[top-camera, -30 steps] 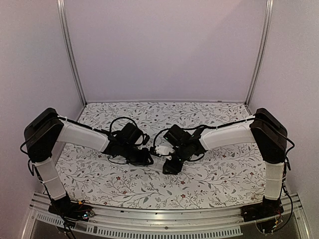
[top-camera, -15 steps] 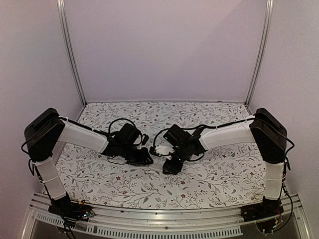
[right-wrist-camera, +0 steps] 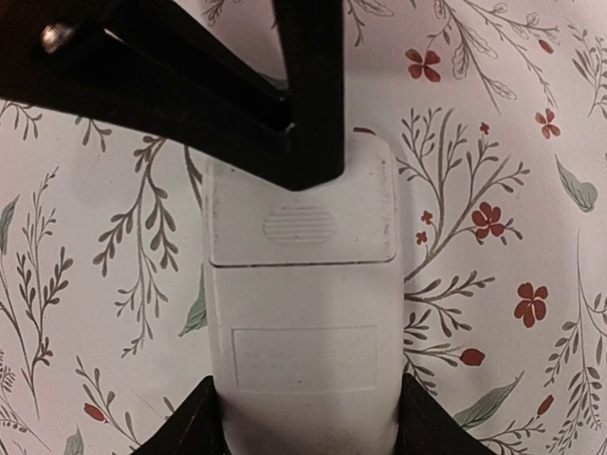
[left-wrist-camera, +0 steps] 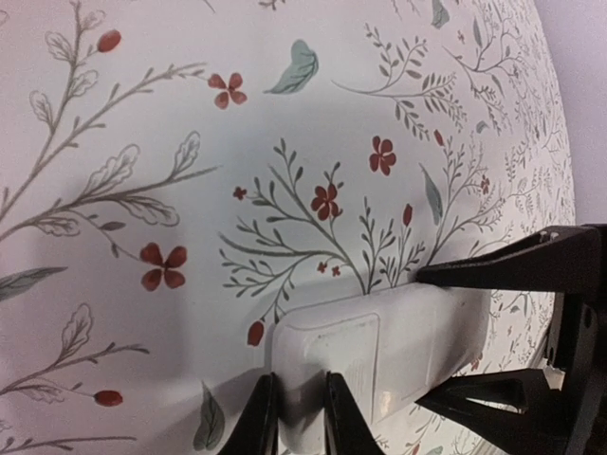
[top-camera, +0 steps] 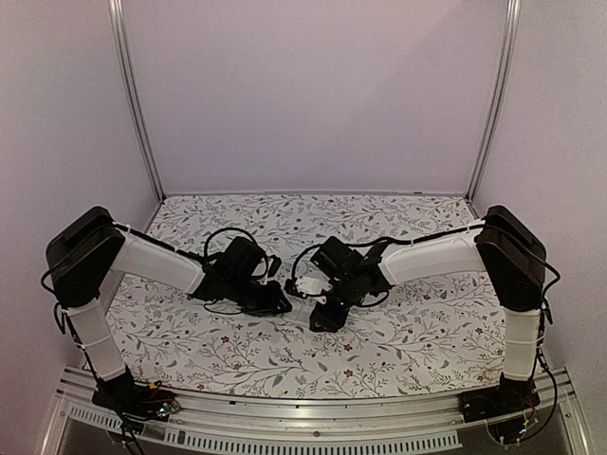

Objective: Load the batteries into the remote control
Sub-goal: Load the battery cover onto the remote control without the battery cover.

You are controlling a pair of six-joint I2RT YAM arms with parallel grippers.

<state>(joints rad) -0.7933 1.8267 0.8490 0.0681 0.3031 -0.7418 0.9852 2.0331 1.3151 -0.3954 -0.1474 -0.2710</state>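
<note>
Your remote [right-wrist-camera: 302,313] is lying white back up in the middle of the tabletop [top-camera: 398,332]. Right jaws come in from 3 o'clock and are clamped on its long sides. Left jaws, over at 9 o'clock, are nearly together at the cover end. Can't tell if they're actually pinching anything.

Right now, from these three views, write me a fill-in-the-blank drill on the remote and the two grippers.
The remote control lies on the floral table with its white ___ up. Its long sides are clamped by the ___. At its battery cover end, jaws nearly shut, is the ___.
Missing: back; right gripper; left gripper.
</note>
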